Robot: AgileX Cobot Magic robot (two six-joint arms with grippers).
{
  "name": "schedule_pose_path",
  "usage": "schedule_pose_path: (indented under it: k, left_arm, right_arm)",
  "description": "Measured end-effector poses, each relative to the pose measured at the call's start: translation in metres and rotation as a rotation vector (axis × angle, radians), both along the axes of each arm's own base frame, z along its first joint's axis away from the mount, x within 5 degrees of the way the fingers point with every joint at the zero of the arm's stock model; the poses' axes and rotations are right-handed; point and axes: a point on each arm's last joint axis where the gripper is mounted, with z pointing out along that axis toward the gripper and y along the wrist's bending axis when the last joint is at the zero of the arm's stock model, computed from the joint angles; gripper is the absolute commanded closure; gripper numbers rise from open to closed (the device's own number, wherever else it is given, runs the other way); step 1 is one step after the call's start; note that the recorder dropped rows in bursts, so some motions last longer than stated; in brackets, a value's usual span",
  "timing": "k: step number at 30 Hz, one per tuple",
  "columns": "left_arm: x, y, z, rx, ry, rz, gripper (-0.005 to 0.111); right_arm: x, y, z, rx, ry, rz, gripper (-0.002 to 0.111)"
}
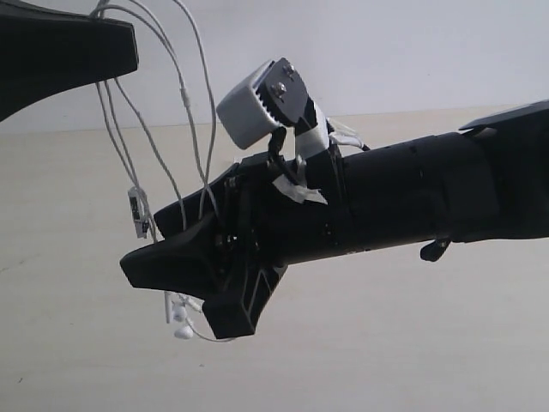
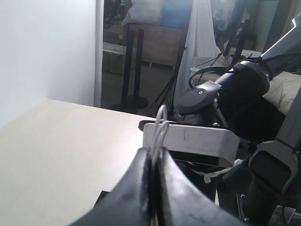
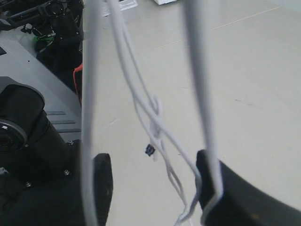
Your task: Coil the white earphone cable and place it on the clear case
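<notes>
Big and black, the right arm fills most of the exterior view and reaches out over the pale table, which lies well below both grippers. Up above the right gripper is the left gripper. Its two fingers are pressed tight together on the white earphone cable, and thin white loops poke out from between them. I think it holds the cable up high so the rest can hang down free and not lie in a mess on the table. The right gripper has its fingers apart with a wide gap, and a few hanging strands of cable run down through that gap. One strand lies against one finger, but nothing is pinched. It looks placed there so it can gather the strands into a coil. The small remote dangles just beside the tip of one right finger. The two little earbuds hang just under the right gripper, near its lower finger. The clear case does not show in any view, so I cannot tell where it is.
</notes>
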Motion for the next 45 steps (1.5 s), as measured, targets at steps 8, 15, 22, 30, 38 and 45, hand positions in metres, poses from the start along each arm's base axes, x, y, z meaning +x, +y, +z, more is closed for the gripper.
schedule_pose_path:
  k: [8, 15, 22, 30, 38, 45]
  left_arm:
    - [0.0, 0.0, 0.0, 0.0, 0.0, 0.0, 0.107]
    - [0.0, 0.0, 0.0, 0.0, 0.0, 0.0, 0.107]
    - [0.0, 0.0, 0.0, 0.0, 0.0, 0.0, 0.107]
    - [0.0, 0.011, -0.002, 0.03, 0.042, 0.044, 0.107]
    - [-0.005, 0.032, -0.003, 0.101, 0.108, 0.146, 0.107]
    - [-0.006, 0.035, -0.007, 0.133, 0.166, 0.16, 0.107]
  right_arm:
    - [-0.001, 0.0, 0.001, 0.006, 0.003, 0.009, 0.095]
    - [-0.002, 0.001, 0.001, 0.016, 0.007, 0.024, 0.108]
    - [-0.002, 0.001, 0.001, 0.016, 0.007, 0.024, 0.108]
    - [-0.001, 0.0, 0.0, 0.004, 0.002, 0.006, 0.108]
    - [0.0, 0.0, 0.0, -0.003, 0.006, -0.008, 0.108]
    - [0.001, 0.0, -0.001, -0.007, 0.015, -0.019, 0.108]
